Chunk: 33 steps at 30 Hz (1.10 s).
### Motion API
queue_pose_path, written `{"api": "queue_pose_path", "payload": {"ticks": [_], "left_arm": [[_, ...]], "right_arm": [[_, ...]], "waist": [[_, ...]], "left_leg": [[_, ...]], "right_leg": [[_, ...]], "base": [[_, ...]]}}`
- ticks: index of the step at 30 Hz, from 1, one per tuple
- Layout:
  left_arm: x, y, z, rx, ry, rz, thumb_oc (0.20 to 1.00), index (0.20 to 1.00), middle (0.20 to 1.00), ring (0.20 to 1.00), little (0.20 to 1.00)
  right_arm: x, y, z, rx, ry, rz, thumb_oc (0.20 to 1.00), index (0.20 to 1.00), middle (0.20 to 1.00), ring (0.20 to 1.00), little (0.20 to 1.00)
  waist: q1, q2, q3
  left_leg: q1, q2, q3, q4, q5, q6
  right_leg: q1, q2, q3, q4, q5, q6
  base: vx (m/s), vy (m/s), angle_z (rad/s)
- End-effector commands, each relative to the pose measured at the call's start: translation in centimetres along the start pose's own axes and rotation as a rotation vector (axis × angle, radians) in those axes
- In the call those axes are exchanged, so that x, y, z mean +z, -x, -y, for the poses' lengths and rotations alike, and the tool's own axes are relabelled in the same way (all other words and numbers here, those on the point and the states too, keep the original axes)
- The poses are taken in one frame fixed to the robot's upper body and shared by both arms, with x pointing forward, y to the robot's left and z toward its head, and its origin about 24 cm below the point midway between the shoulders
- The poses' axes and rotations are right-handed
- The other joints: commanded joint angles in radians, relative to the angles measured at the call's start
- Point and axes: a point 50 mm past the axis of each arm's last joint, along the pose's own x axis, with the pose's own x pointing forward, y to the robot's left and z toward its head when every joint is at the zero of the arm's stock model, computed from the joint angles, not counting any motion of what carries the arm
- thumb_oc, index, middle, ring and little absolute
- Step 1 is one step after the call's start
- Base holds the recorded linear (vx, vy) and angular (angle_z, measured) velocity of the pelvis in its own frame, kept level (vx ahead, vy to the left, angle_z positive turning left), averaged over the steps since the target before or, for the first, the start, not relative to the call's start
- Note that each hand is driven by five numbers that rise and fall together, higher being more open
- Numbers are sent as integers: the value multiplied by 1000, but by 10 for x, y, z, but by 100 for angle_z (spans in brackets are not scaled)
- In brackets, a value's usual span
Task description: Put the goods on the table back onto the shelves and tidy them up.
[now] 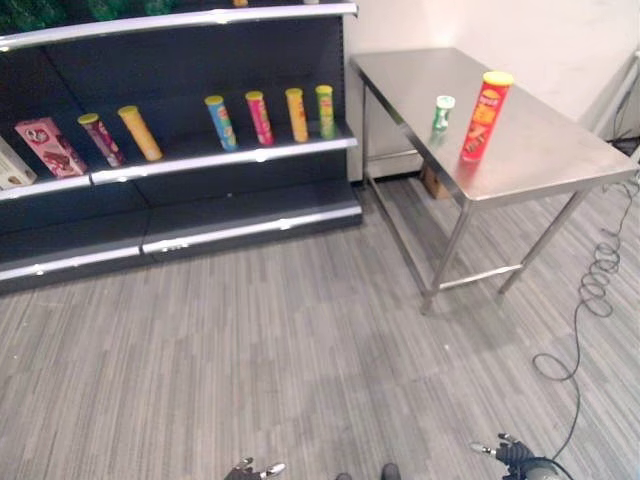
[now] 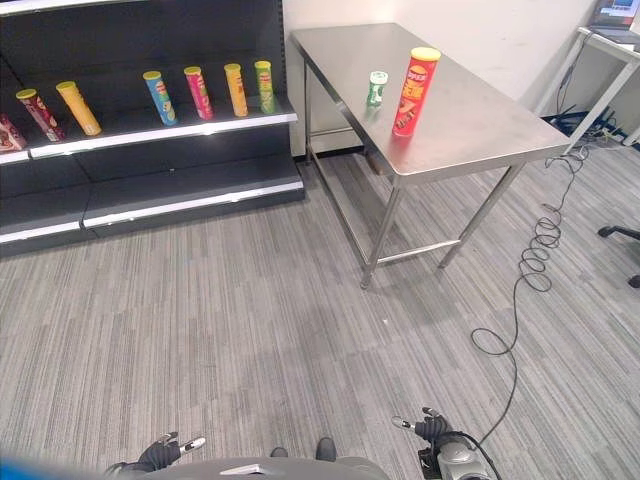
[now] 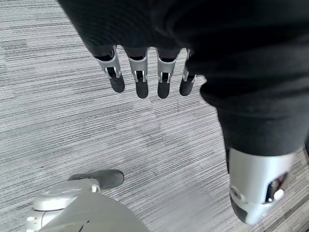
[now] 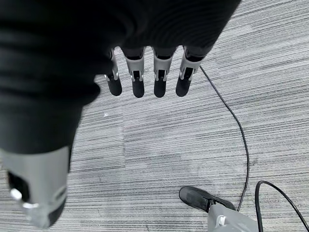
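**Two cans on the table, both hands empty**

Left eye view: a tall red can (image 1: 486, 115) and a small green can (image 1: 443, 112) stand near each other on the steel table (image 1: 560, 150). Label print is unreadable. Coloured cans line the shelf (image 1: 220, 160).

Left wrist view: left hand (image 3: 145, 72), fingers straight, above carpet (image 3: 72, 121).

Right wrist view: right hand (image 4: 149, 72), likewise relaxed, holding nothing.

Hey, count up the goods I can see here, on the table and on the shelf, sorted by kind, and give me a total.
Tall tube cans on the shelf: 6 (maroon, orange-yellow, blue, pink, orange, green)
Tall red can on the table: 1
Small green can on the table: 1
Pink box on the shelf: 1
White box, partly cut off: 1
Total: 10
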Motion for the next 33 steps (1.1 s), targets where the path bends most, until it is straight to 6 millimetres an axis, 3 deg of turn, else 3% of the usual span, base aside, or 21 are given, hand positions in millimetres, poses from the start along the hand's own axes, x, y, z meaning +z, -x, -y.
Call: {"api": "queue_pose_path", "payload": {"ticks": [1, 12, 15, 16, 19, 21, 24, 26, 28, 30, 33], "left_arm": [[25, -5, -10, 19, -35, 64, 1000, 1000, 1000, 1000, 1000], [30, -6, -9, 22, 24, 78, 1000, 1000, 1000, 1000, 1000], [36, -6, -12, 34, 136, 105, 1000, 1000, 1000, 1000, 1000], [40, -6, -12, 35, 168, 122, 1000, 1000, 1000, 1000, 1000], [40, -6, -4, 27, 258, 135, 1000, 1000, 1000, 1000, 1000], [37, -6, -1, 19, 273, 123, 1000, 1000, 1000, 1000, 1000], [36, -6, 0, 18, 294, 127, 1000, 1000, 1000, 1000, 1000], [37, -5, -1, 23, 294, 145, 1000, 1000, 1000, 1000, 1000], [29, -4, -4, 28, 293, 124, 1000, 1000, 1000, 1000, 1000], [22, -3, -4, 37, 290, 106, 1000, 1000, 1000, 1000, 1000], [14, -2, -13, 62, 276, 73, 1000, 1000, 1000, 1000, 1000]], "right_arm": [[10, -2, 5, -13, 27, 22, 1000, 1000, 1000, 1000, 1000], [8, -2, 3, -9, 25, 19, 1000, 1000, 1000, 1000, 1000], [8, -2, 0, 0, 27, 25, 1000, 1000, 1000, 1000, 1000], [10, -2, 1, -3, 26, 35, 1000, 1000, 1000, 1000, 1000], [13, -2, 6, -11, 37, 38, 1000, 1000, 1000, 1000, 1000], [14, -3, 8, -13, 39, 36, 1000, 1000, 1000, 1000, 1000], [17, -3, 11, -24, 38, 44, 1000, 1000, 1000, 1000, 1000], [22, -4, 17, -50, 36, 61, 1000, 1000, 1000, 1000, 1000], [26, -4, 16, -48, 19, 76, 1000, 1000, 1000, 1000, 1000], [22, -4, 13, -42, 23, 68, 1000, 1000, 1000, 1000, 1000], [14, -3, 4, -15, 31, 39, 1000, 1000, 1000, 1000, 1000]], "waist": [[-1, -41, 9], [-1, -47, 27], [18, -75, 65], [30, -83, 93], [60, -81, 138], [66, -78, 135], [88, -61, 123], [112, -46, 113], [139, -48, 88], [152, -50, 72], [155, -59, 34]], "left_leg": [[-8, 53, -135, -33, -54, -85], [-30, 71, -155, 7, -64, -106], [-124, 73, -158, 198, -100, -125], [-178, 62, -162, 294, -89, -127], [-338, 31, -168, 479, -43, -82], [-358, 26, -157, 422, -51, -82], [-410, 17, -165, 241, 37, -110], [-522, 11, -153, 11, 102, -136], [-533, 39, -36, -35, 131, -131], [-517, 41, -51, -38, 143, -124], [-481, 45, -62, -2, 226, -121]], "right_leg": [[1, -95, 63, 52, -110, 124], [-17, -71, 59, 87, -133, 107], [-26, -56, 54, 110, -143, 90], [-22, -59, 48, 114, -142, 86], [4, -51, 47, 115, -156, 76], [17, -48, 51, 107, -169, 78], [45, -26, 69, 88, -206, 75], [117, -6, 125, 68, -262, 70], [177, -22, 176, 64, -288, 76], [195, -39, 193, 70, -295, 84], [220, -88, 196, 102, -291, 121]], "base": [[13, -10, 5], [0, -57, 5], [-26, -187, 15], [-36, -177, 23], [106, -105, -9], [206, -1, -12], [265, 55, 11], [556, 162, 3], [619, 289, -39], [448, 264, -100], [521, 329, -79]]}}
